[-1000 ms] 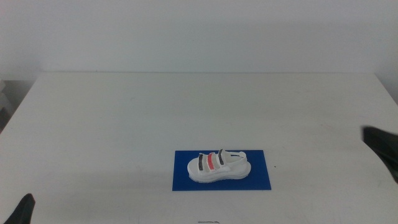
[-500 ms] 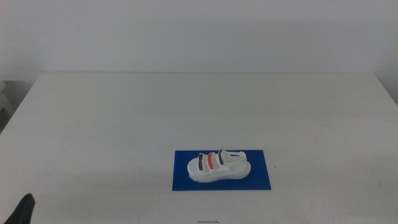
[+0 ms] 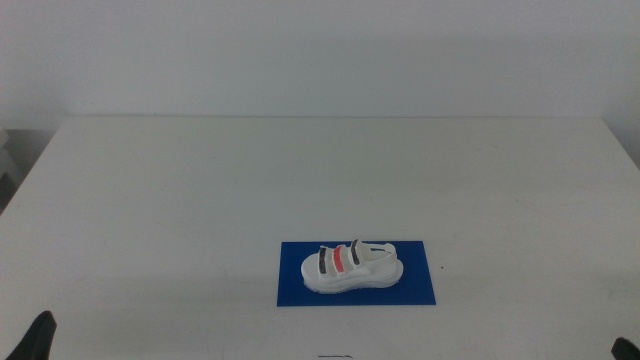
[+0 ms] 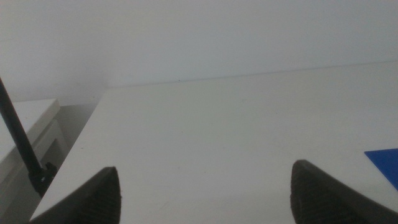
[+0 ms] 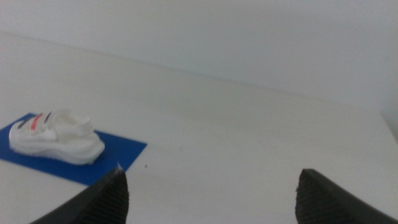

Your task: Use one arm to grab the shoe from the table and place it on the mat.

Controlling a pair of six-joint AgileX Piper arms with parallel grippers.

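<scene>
Shoe [image 3: 352, 268] sits upright on blue mat [image 3: 420, 290], placement apparently complete. Left gripper [image 4: 205, 186] and right gripper [image 5: 211, 193] wait near table edge, jaws apart, best kept clear.

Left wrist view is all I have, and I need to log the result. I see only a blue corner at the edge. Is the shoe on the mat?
Observer: Yes. The shoe sits on the mat, inside its edges.
Operator: Which way up is it?
Observer: Upright on its sole, straps on top.
Operator: Where is the other gripper?
Observer: The right gripper is open, holds nothing and stands off to the side of the mat. The left gripper is open too.
</scene>
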